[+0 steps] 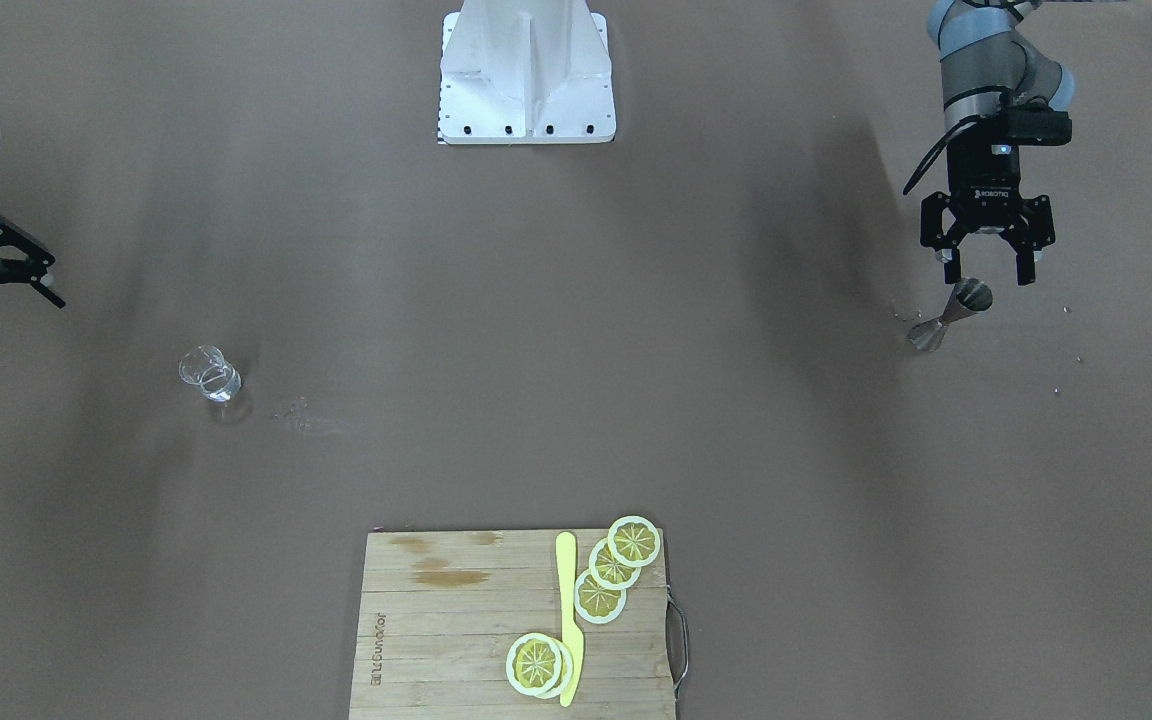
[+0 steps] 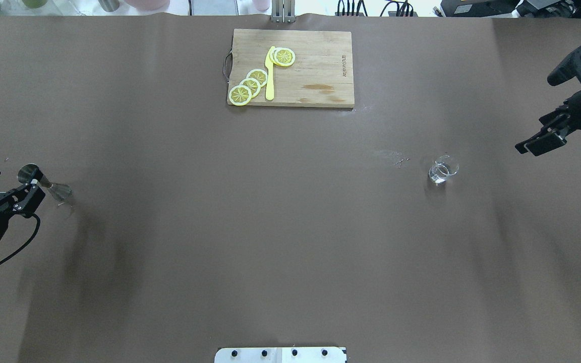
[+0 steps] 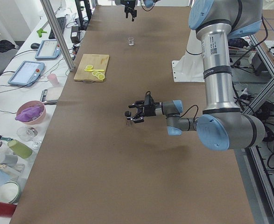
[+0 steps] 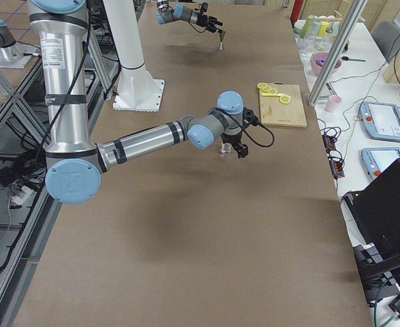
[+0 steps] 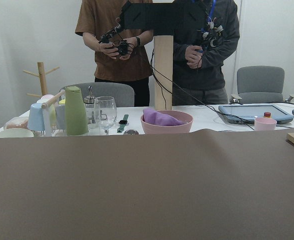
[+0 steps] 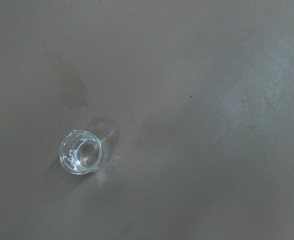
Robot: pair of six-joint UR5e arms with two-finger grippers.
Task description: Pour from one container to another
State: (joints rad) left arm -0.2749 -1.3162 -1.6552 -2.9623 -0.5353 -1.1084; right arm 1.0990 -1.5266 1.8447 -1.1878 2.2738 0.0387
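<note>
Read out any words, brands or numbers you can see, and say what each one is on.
"ROBOTIQ": on the body of the left gripper, front-facing view.
Cutting board: a brand mark along one edge, too small to read.
Left arm: a label strip, too blurred to read.

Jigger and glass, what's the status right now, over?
Left gripper open, at the jigger, not gripping. Right gripper open, off the glass. Both stand upright, far apart. Cutting board off the path.

Jigger (image 1: 951,318) left, glass (image 1: 208,373) right
The jigger stands just ahead of my left gripper (image 1: 986,280); the board (image 2: 315,65) lies across the table (image 2: 290,227), near the far edge.
</note>
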